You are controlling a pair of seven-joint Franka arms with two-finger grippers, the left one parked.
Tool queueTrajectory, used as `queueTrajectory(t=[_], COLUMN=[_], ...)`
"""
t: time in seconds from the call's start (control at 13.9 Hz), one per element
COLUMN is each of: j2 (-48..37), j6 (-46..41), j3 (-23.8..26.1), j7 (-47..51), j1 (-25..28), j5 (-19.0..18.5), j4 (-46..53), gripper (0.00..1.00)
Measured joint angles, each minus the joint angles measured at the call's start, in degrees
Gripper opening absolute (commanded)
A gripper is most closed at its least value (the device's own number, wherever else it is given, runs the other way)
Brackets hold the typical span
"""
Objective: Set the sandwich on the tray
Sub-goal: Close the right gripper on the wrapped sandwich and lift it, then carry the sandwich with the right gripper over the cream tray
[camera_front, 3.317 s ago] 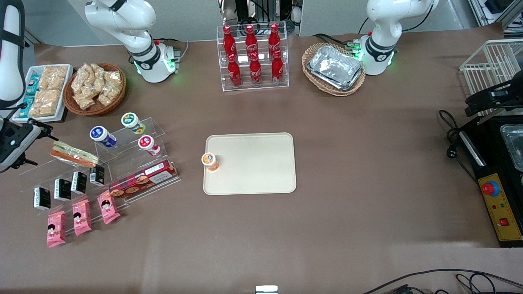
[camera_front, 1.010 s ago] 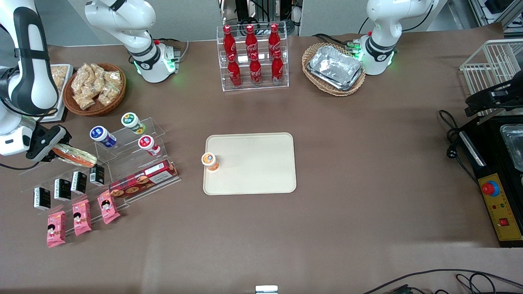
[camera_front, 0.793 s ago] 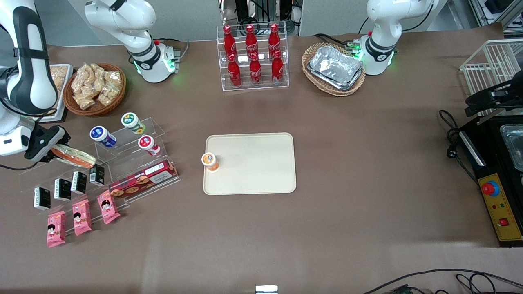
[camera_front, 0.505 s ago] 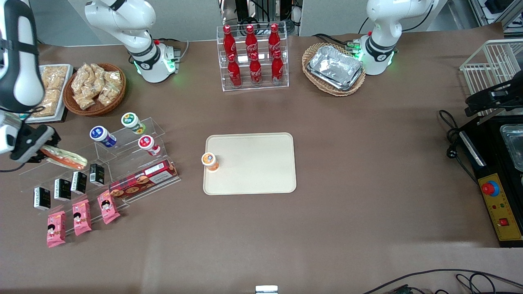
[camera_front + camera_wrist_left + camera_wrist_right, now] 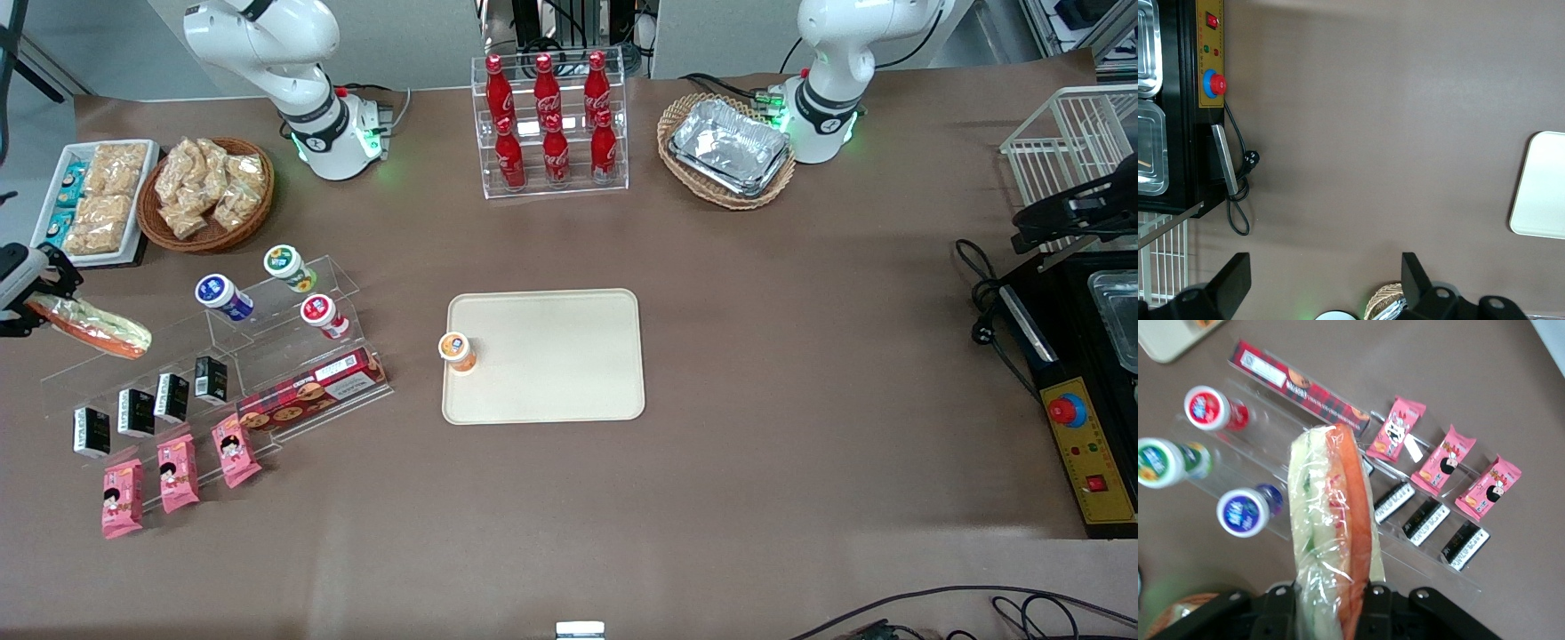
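- While the sandwich (image 5: pixel 1333 533) hangs lifted above the clear acrylic display steps (image 5: pixel 222 356), I see my gripper (image 5: pixel 27 298) at the working arm's end of the worktop (image 5: pixel 800 356), with its jaws clamped on one end of the wedge.
- From the wrist camera I read the gripper (image 5: pixel 1331 603) pressing both flat sides of the wrapped wedge, the orange and green filling layers showing edge-on through the clear film.
- From the front I see the sandwich (image 5: pixel 93 324) held clear of the stand, its free end pointing toward the middle of the worktop.
- I see the tray (image 5: pixel 551 356) lying flat at the middle of the worktop, well apart from the sandwich.
- An orange-lidded cup (image 5: pixel 457 350) stands on the tray, at the edge nearest the working arm's end; the rest of the tray's surface is bare.
- On the steps I count three lidded cups: blue (image 5: pixel 222 296), green (image 5: pixel 288 267) and red (image 5: pixel 323 316).
- A red cookie box (image 5: pixel 311 388) lies on a lower step, nearer the front camera than the cups.
- Small black cartons (image 5: pixel 142 409) sit in a row on the steps, with three pink snack packets (image 5: pixel 178 471) nearer the front camera than they are.
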Motion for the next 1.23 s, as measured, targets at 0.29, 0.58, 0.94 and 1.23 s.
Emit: queueTrajectory(t=[0.29,0.58,0.94,1.23], j2=[0.00,0.01,0.17,1.87], j6=[-9.42,-13.65,-15.07,-14.04], j3=[0.26,0.47,1.93,8.75], j7=[17.62,38.27,69.73,98.26], j1=[7.44,17.29,30.75,34.36], j5=[0.02,0.05,0.20,3.63], j4=[5.96,8.53,9.03,9.05], gripper=[0.00,0.00,0.00,0.00])
